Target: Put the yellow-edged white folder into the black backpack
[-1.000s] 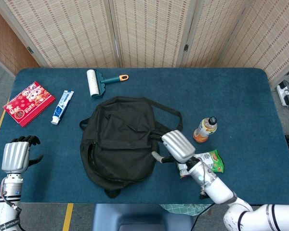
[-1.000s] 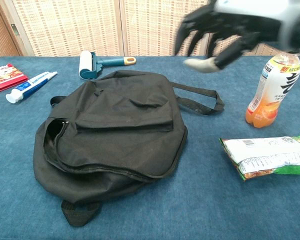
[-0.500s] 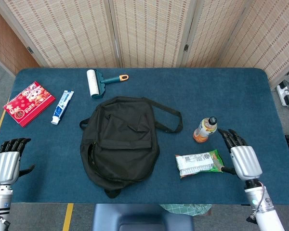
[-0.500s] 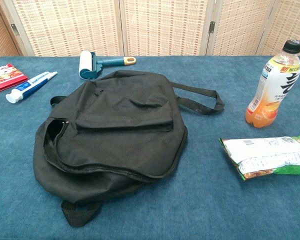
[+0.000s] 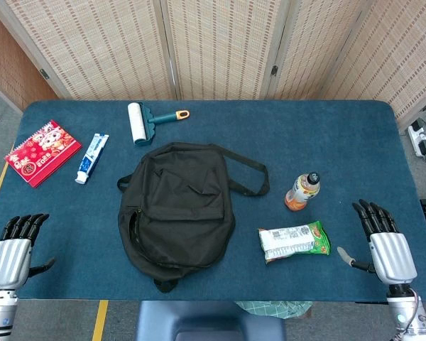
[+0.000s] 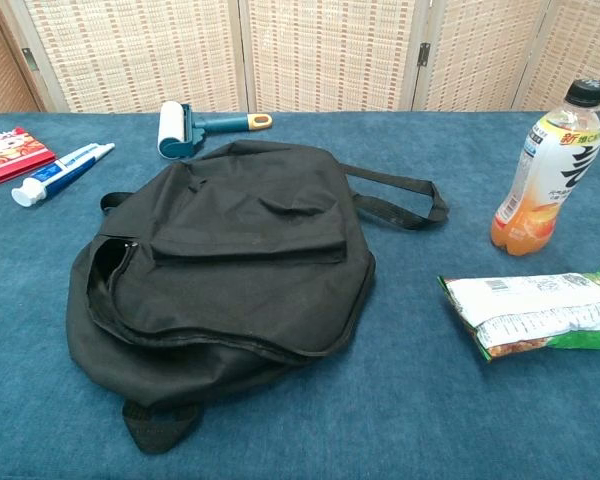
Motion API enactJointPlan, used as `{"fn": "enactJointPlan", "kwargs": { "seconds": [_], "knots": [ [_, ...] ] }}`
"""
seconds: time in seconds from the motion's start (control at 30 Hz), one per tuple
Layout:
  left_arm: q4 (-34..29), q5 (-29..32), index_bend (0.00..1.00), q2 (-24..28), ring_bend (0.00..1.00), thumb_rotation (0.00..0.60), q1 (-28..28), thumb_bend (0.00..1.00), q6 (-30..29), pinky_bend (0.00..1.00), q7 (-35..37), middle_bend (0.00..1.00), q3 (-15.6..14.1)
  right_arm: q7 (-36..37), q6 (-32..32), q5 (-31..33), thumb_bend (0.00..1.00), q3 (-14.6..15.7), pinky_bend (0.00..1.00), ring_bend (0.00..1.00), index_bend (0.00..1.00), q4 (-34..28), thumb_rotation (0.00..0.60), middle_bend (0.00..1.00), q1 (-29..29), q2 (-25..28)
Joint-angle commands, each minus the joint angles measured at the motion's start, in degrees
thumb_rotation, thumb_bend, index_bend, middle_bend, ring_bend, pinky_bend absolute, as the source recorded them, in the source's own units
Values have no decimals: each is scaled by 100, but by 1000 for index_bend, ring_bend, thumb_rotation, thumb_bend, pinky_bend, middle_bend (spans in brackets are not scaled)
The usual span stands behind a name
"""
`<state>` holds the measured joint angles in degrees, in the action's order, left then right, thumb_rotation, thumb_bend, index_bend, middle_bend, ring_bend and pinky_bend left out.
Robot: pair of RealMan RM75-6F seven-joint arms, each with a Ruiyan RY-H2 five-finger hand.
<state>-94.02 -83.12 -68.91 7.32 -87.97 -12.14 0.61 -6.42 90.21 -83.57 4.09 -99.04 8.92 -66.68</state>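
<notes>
The left hand [image 5: 13, 250] waits at the near left corner of the blue table [image 5: 341, 149], fingers spread, holding nothing. The right hand [image 5: 385, 245] waits at the near right corner, fingers spread too, holding nothing. The black backpack [image 5: 177, 209] lies flat in the middle. At its 3 o'clock lie a snack bag [image 5: 294, 241] and an orange drink bottle [image 5: 302, 191]. At 10 o'clock are a toothpaste tube [image 5: 91, 158] and a red notebook [image 5: 42, 152]. At 12 o'clock lies a lint roller [image 5: 148, 121]. I cannot see the folder anywhere.
</notes>
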Motion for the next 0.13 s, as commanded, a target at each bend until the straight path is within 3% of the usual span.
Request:
{"fn": "enactJointPlan", "kwargs": {
  "seconds": [0.03, 0.13],
  "knots": [
    [9, -133, 187, -8, 156, 600, -86, 121, -106, 135, 60, 199, -53, 155, 33, -82, 296, -19, 82, 0, 0, 76, 401, 71, -91, -13],
    [39, -207, 189, -53, 158, 600, -124, 122, -162, 134, 107, 199, -42, 336, -27, -201, 294, -14, 82, 0, 0, 111, 403, 71, -131, 16]
  ]
}}
